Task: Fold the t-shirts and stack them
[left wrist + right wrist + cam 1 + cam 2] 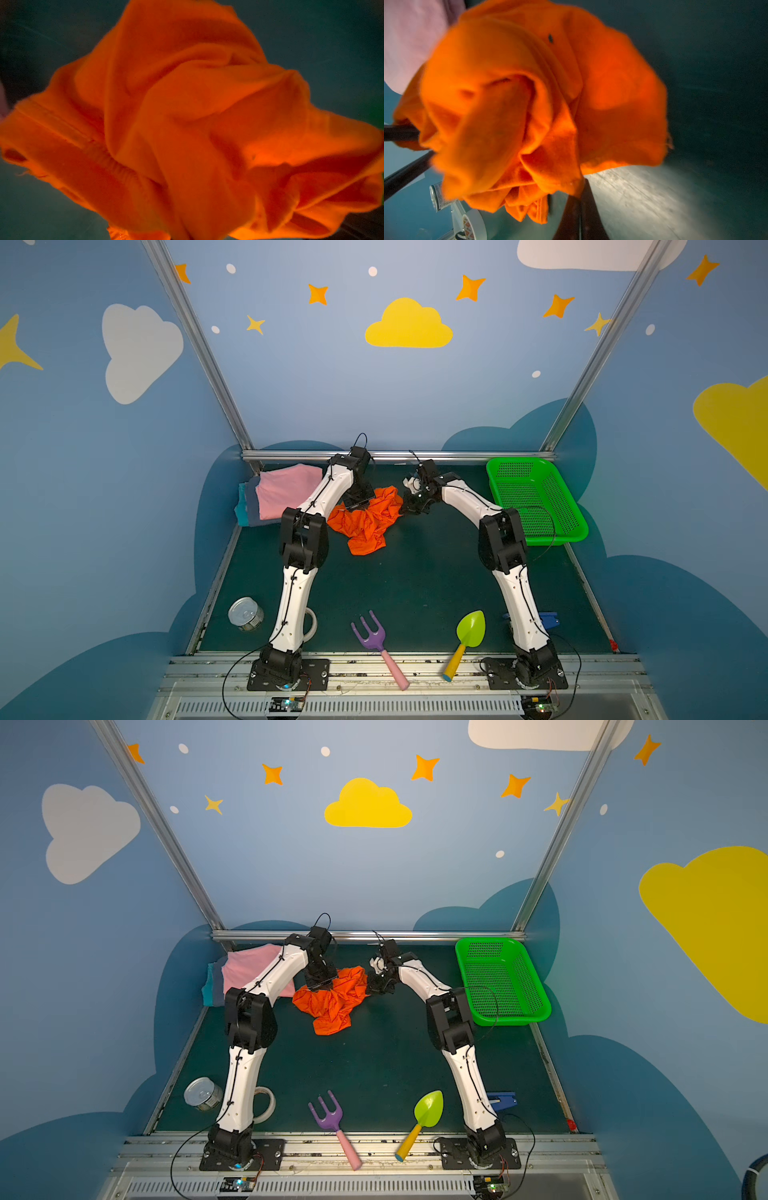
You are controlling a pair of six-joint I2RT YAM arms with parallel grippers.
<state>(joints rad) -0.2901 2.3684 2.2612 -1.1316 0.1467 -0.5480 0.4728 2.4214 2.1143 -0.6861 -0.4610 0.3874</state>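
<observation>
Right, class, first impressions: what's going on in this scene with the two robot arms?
Both arms are on the crumpled orange t-shirt at the back middle of the table. The left gripper and the right gripper are each shut on its cloth, from opposite sides; it is not yet folded. A pile of folded t-shirts, pink on top, lies back left; the green basket stands back right.
</observation>
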